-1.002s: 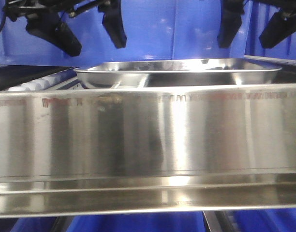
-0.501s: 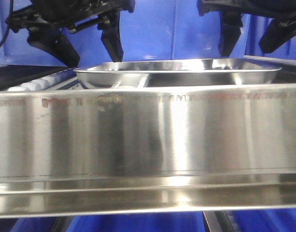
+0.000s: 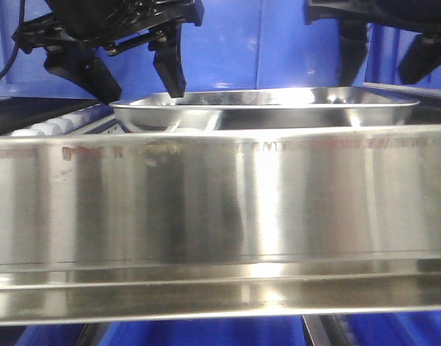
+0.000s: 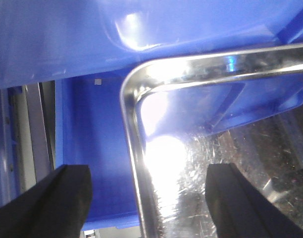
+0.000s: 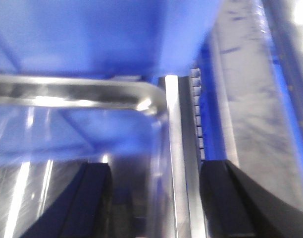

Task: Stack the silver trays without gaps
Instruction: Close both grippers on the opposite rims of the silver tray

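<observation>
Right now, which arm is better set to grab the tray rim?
Left, probably. The left gripper hangs open with fingertips down at the rim of the silver tray, which runs between its fingers in the left wrist view. The right gripper is open and straddles the rim too, but sits higher.

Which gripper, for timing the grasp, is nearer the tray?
Left. The left gripper straddles a corner of the tray, a fingertip at rim height; the right gripper hangs higher over the other end.
</observation>
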